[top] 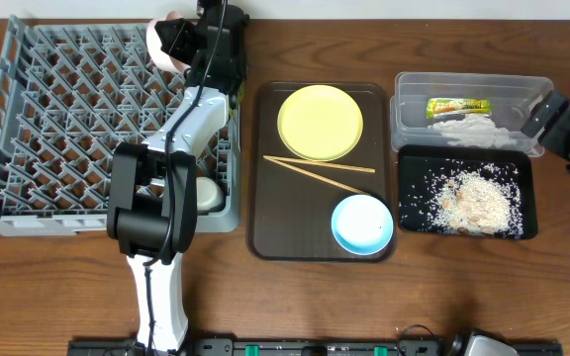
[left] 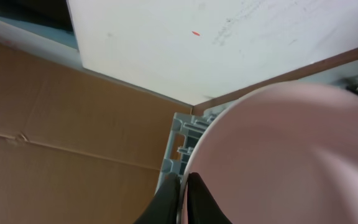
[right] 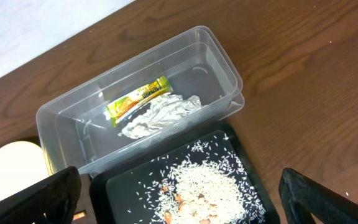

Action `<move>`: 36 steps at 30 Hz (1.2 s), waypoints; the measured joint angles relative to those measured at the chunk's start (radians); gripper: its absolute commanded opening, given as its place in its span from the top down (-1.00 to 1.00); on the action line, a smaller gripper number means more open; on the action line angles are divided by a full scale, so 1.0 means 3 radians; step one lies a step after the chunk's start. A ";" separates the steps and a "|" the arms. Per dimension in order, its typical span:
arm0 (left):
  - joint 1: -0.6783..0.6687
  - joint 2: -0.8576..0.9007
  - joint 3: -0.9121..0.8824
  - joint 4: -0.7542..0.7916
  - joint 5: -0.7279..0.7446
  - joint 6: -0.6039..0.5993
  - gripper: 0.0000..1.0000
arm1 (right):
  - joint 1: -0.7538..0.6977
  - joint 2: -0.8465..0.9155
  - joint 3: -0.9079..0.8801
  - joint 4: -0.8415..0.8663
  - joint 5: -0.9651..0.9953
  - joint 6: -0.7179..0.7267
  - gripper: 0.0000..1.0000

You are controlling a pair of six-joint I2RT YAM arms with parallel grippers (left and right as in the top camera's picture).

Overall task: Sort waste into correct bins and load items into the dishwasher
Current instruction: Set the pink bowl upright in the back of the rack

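Clear tub (right: 219,59) holds wrapper (right: 138,98) and tissue (right: 160,115); black tray (top: 414,220) holds rice (right: 201,186). My left tool (left: 182,199) clamps a pale bowl (left: 291,155) over the far edge of the rack (top: 57,119) — mostly arm-hidden overhead. Right tool (right: 185,202) gapes wide.

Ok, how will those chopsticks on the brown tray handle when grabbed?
Thin and straight, the chopsticks look stiff and light. Flat on the brown tray, they may slide or roll if nudged. Splayed in a V, they likely need separate grasps.
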 measured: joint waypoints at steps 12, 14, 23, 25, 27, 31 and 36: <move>-0.0137 0.0000 -0.0004 0.0000 0.0013 0.0025 0.85 | 0.0000 0.0000 0.0000 -0.0010 0.0000 0.0000 -0.98; -0.0172 0.0000 -0.0032 0.0003 0.0020 0.0025 0.85 | 0.0000 0.0000 0.0000 -0.0010 0.0000 0.0000 -0.98; -0.0159 0.0000 -0.0100 0.0167 0.0020 0.0117 0.85 | 0.0000 0.0000 0.0000 -0.0011 0.0000 0.0000 -0.99; -0.0159 0.0000 -0.0112 0.0263 0.0024 0.0206 0.85 | 0.0000 0.0000 0.0000 -0.0011 0.0000 0.0000 -0.98; -0.0159 0.0000 -0.0125 0.0380 0.0022 0.0322 0.85 | 0.0000 0.0000 0.0000 -0.0011 0.0000 0.0000 -0.98; -0.0160 0.0000 -0.0126 0.0401 0.0008 0.0441 0.85 | 0.0000 0.0000 0.0000 -0.0013 0.0000 0.0000 -0.98; -0.0160 0.0000 -0.0172 0.0373 -0.0003 0.0486 0.85 | 0.0000 0.0000 0.0000 -0.0013 0.0000 0.0000 -0.97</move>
